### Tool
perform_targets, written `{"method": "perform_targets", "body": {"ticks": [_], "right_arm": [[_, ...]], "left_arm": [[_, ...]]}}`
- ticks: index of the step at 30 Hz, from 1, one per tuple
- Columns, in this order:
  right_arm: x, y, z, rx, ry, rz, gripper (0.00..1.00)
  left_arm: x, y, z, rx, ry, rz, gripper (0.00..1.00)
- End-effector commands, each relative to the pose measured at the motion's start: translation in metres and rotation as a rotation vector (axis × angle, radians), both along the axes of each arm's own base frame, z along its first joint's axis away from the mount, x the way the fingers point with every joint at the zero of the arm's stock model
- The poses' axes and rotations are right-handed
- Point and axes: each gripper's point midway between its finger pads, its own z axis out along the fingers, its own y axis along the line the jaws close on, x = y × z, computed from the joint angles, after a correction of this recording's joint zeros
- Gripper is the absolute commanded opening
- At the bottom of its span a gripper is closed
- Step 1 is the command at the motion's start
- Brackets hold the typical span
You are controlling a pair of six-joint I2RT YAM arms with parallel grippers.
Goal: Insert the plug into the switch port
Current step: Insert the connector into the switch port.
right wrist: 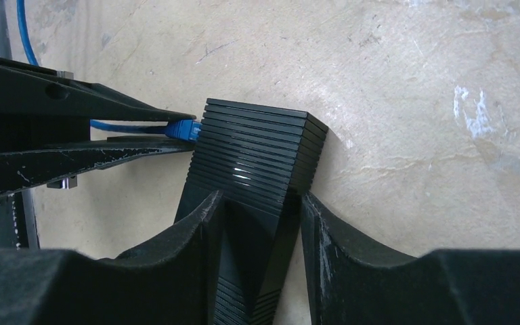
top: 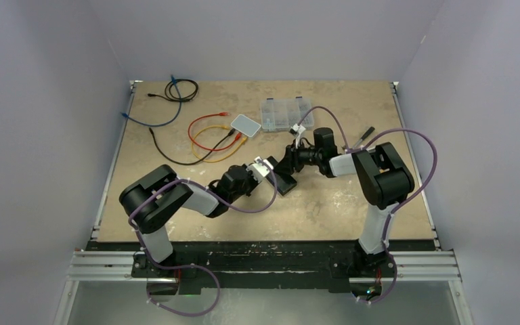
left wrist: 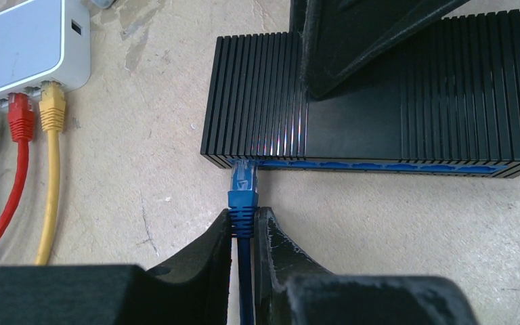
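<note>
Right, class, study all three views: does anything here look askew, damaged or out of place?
Only small things. The blue cable plug has just its clear tip at the end port of the black ribbed switch, with its body outside. The tan tabletop is scuffed with white marks. Nothing is spilled.

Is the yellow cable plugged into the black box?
No, the yellow cable goes into the small white plastic box, next to the red cable.
</note>
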Motion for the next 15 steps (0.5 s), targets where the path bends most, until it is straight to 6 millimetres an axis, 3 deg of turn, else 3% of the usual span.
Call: {"method": "perform_targets", "body": {"ticks": [1,15], "right_arm": [[-0.069,0.042,0.001,0.071,0.113,0.309,0.44],[-0.103,0.062,0.003,0.128,0.138,0.519,0.41]], "left_arm": [[-0.003,-0.027,0.018,-0.082,-0.050,-0.109,0.00],[0.009,-0.029,0.041,-0.246,-0.156,-0.025,0.00]]}}
